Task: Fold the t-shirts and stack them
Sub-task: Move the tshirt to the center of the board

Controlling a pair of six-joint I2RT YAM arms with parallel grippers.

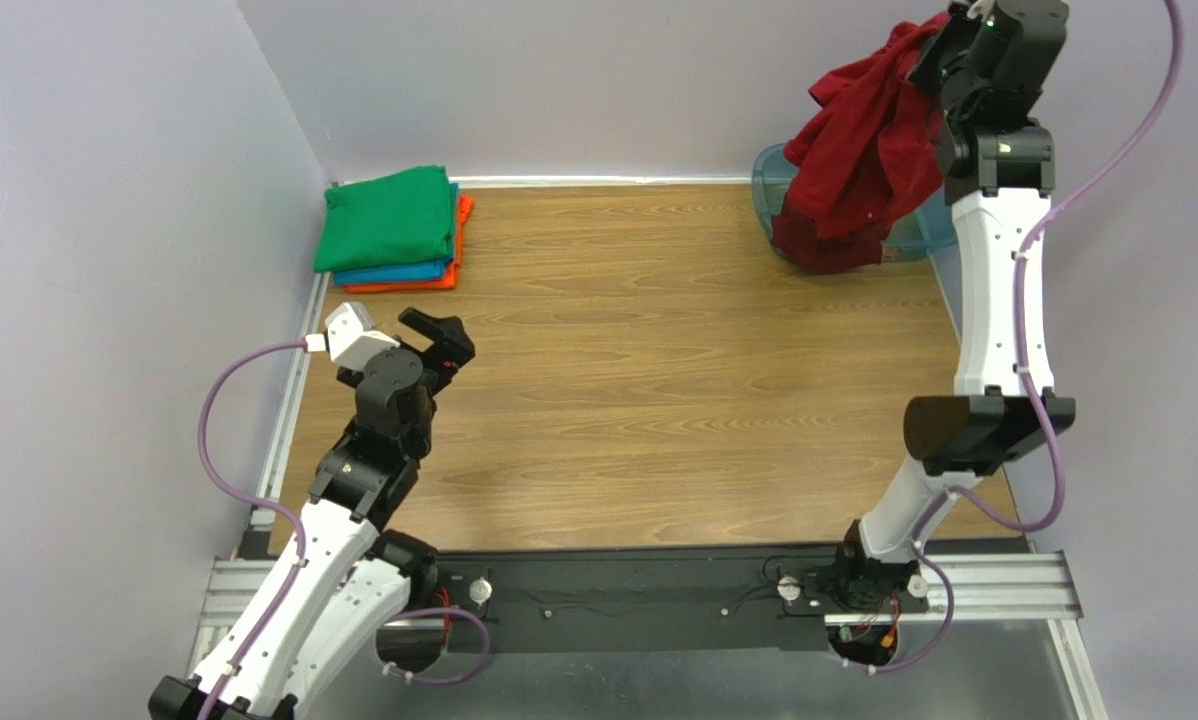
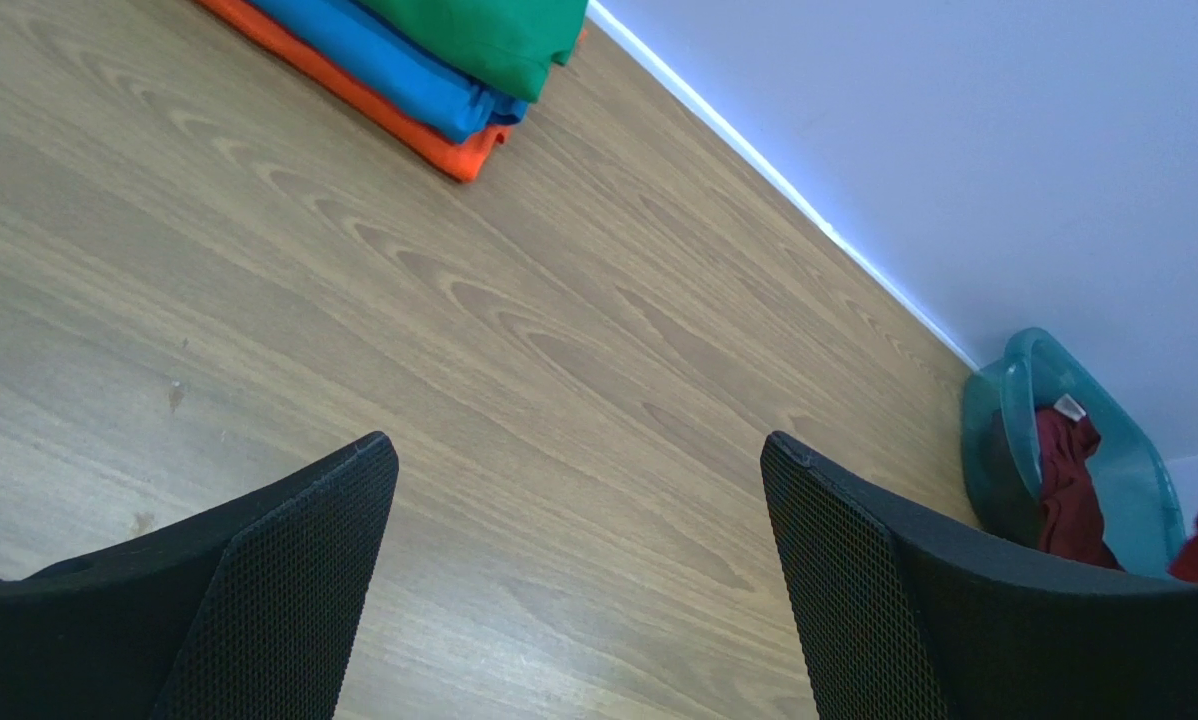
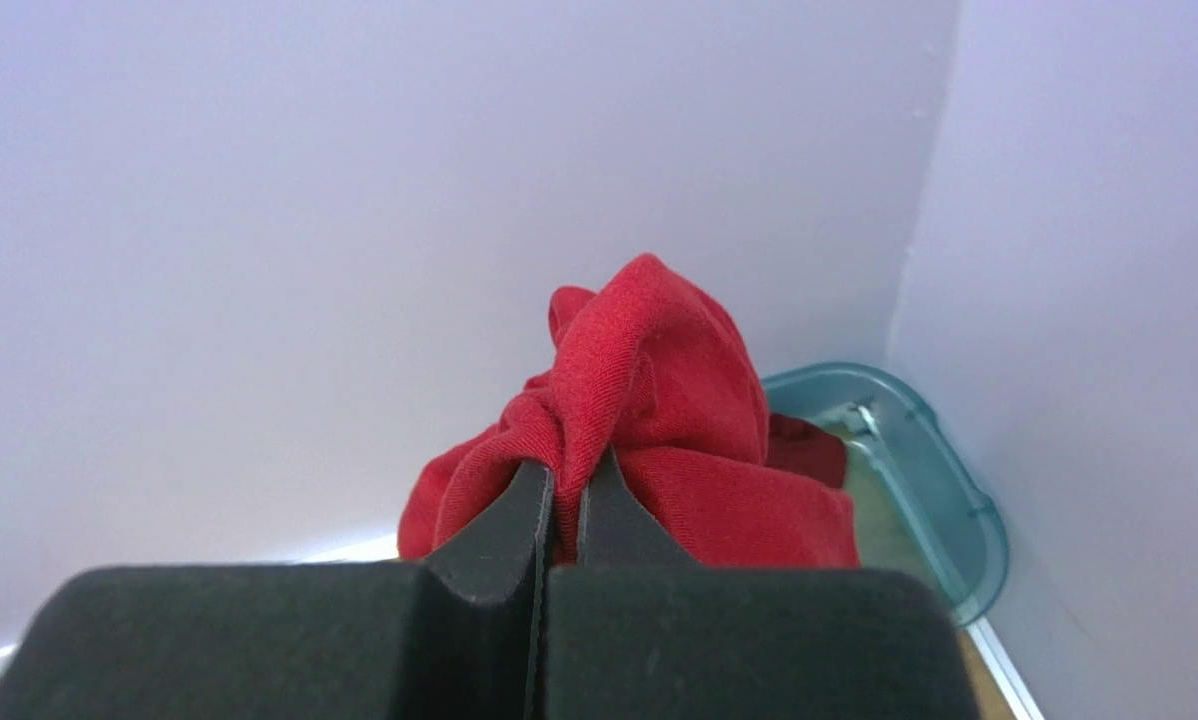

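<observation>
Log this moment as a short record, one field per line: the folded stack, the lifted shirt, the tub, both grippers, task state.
folded stack: green t-shirt on blue t-shirt on orange t-shirt, far left corner of the table
lifted shirt: dark red t-shirt, bunched, hanging over the teal tub
teal tub: far right corner, more dark red cloth inside
right gripper: shut on the dark red t-shirt, raised high
left gripper: open, empty, over bare wood
task state: three folded and stacked; dark red not yet folded
</observation>
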